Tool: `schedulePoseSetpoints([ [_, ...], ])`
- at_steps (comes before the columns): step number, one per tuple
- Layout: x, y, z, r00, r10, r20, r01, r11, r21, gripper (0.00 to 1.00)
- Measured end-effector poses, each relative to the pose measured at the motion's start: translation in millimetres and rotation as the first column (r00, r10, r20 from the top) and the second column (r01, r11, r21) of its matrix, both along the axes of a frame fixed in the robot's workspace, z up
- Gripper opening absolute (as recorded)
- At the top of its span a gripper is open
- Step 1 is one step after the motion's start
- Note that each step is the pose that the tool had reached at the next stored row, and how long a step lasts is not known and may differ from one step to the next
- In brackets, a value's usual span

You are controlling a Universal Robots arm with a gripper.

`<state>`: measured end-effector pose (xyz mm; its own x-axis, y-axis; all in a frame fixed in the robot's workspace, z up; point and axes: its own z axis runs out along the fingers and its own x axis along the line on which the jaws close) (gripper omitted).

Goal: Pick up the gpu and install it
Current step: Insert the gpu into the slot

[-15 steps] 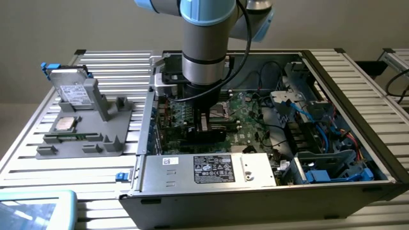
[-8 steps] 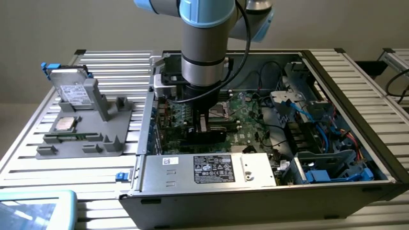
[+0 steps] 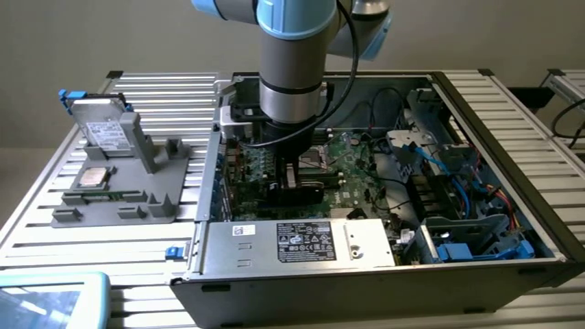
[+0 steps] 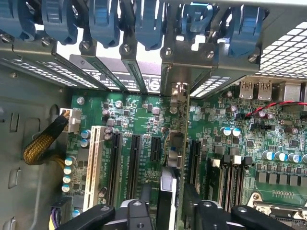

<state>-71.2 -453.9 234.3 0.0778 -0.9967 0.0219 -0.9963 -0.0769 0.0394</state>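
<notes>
My gripper [image 3: 290,179] is down inside the open computer case [image 3: 512,137], over the green motherboard [image 3: 352,161]. Its fingers [image 4: 144,203] stand on both sides of the gpu [image 4: 176,158], and the gripper [image 4: 169,203] is not yet shut on it. In the wrist view the gpu is seen edge-on, a thin dark card standing upright on the motherboard [image 4: 230,143] between two black expansion slots [image 4: 132,158]. Its metal bracket end [image 4: 178,91] reaches the rear slot openings below the blue latches [image 4: 148,21]. In the exterior view the card's black face [image 3: 297,197] shows below the wrist.
On the exterior view's left, a grey tray [image 3: 119,212] carries a silver drive [image 3: 101,127], a processor chip [image 3: 94,177] and a memory stick [image 3: 96,197]. A power supply [image 3: 302,241] sits at the case front. Cables [image 3: 457,164] and blue parts crowd the case's right. Capacitors [image 4: 68,167] and a braided cable [image 4: 41,146] are near the slots.
</notes>
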Motion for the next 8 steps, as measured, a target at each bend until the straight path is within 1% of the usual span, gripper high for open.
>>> schedulePoseSetpoints([
  [1, 0.0, 0.0, 0.0, 1.0000, 0.000, 0.0001, 0.000, 1.0000, 0.0001, 0.45],
  [2, 0.0, 0.0, 0.1, 1.0000, 0.000, 0.0001, 0.000, 1.0000, 0.0001, 0.45],
  [3, 0.0, 0.0, 0.2, 1.0000, 0.000, 0.0000, 0.000, 1.0000, -0.0001, 0.52],
  [5, 0.0, -0.1, 0.8, 1.0000, 0.000, 0.0000, 0.000, 1.0000, -0.0005, 0.52],
  [6, 0.0, 0.0, 2.6, 1.0000, 0.000, 0.0005, 0.000, 1.0000, -0.0007, 0.52],
  [8, 0.0, 0.1, 9.4, 1.0000, 0.000, 0.0023, 0.000, 1.0000, -0.0005, 0.52],
])
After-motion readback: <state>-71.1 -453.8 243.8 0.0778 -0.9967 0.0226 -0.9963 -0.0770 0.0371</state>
